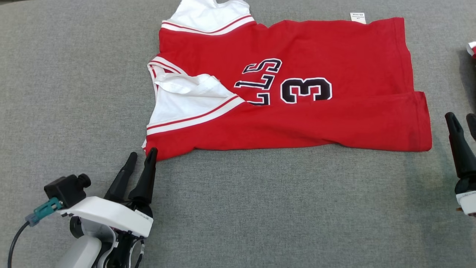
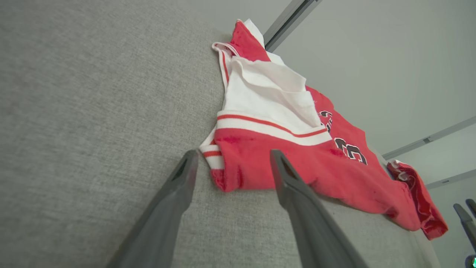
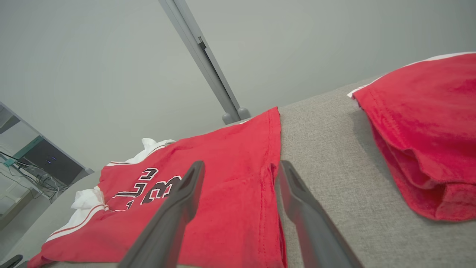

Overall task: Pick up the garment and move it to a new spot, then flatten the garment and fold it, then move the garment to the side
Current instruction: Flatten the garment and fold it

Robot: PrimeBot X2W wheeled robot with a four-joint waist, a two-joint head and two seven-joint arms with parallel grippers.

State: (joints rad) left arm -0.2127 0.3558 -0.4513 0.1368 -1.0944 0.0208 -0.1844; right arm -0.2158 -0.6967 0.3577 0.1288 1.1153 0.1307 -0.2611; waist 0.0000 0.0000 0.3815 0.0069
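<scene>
Fingers of the left gripper stand spread at the near left of the grey desk, holding nothing. The inner tip sits right at the near left corner of the garment, the outer tip just clear of it over bare cloth. In the left wrist view that red corner with its white striped trim lies beyond the tips, in the gap between them.

Moving right, the garment is a red sleeveless jersey spread across the middle of the desk, shoulders to the left and hem to the right. White lining shows at the openings on the left, and dark letters and a "3" sit near the centre. A small white tag pokes out at the far edge.

At the right edge, the right gripper also has its fingers wide apart and empty, just beside the hem. The right wrist view shows the hem edge running between them. Beyond lies another red cloth, apart from the jersey.
</scene>
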